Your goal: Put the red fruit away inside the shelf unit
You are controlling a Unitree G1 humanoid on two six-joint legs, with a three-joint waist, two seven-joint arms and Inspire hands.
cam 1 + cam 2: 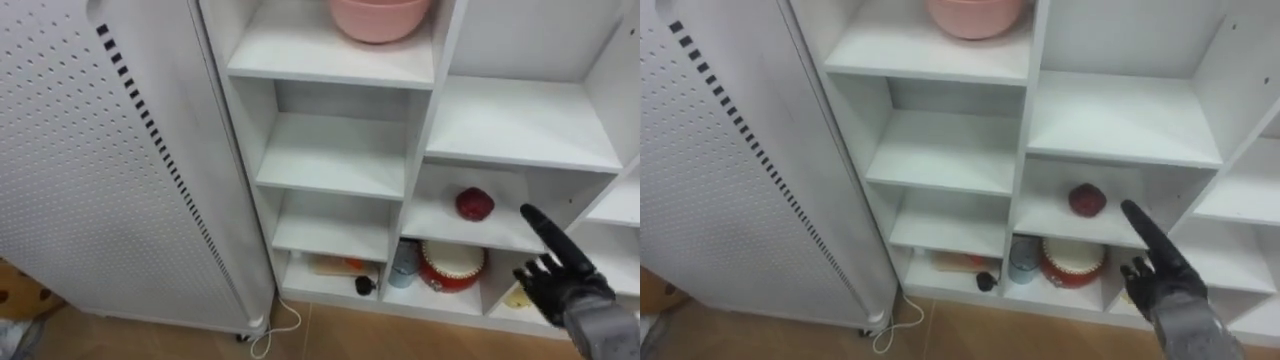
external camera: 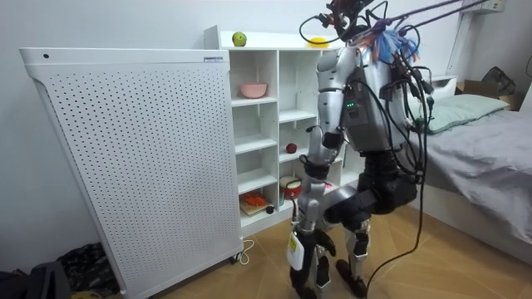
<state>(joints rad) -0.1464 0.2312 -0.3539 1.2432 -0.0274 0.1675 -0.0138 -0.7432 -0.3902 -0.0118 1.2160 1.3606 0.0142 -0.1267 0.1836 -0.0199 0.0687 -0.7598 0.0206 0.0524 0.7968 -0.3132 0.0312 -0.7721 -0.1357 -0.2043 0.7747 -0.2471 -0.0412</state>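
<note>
Robot stands slightly crouched in front of the closet (image 1: 340, 150), facing it (room view); bed (image 2: 482, 149) behind it.

Right hand (image 1: 560, 282) enters the eye view at 5 o'clock. Fingers stretched and spread, wide, holding nothing. The longest finger points toward 11 o'clock, and its tip shows past the front edge of a middle-column shelf.

Red fruit (image 1: 474, 204): sits on that same shelf, at 10 o'clock from the fingertip. Near the hand but apart from it, resting toward the back of the compartment.

Compartment below the fruit: red-and-white round tin (image 1: 452, 266) with a grey-blue cup (image 1: 404, 262) just beside it at 9 o'clock. A bit of something yellow (image 1: 518, 296) shows at 9 o'clock of the palm, mostly hidden.

Bottom left compartment: a flat tan and orange item (image 1: 335, 265), possibly food, too small to name; a small dark object (image 1: 365, 285) at its 4 o'clock.

White cord (image 1: 275, 335) lies on the wood floor (image 1: 400, 335) at the closet's lower left corner. Perforated white panel (image 1: 90, 170) stands against the closet at 9 o'clock.

Upper left shelf, 12 o'clock: pink bowl (image 1: 378, 18).

Closet top (room view): green fruit (image 2: 239, 39) at the left end, yellow object (image 2: 316, 39) further right.
</note>
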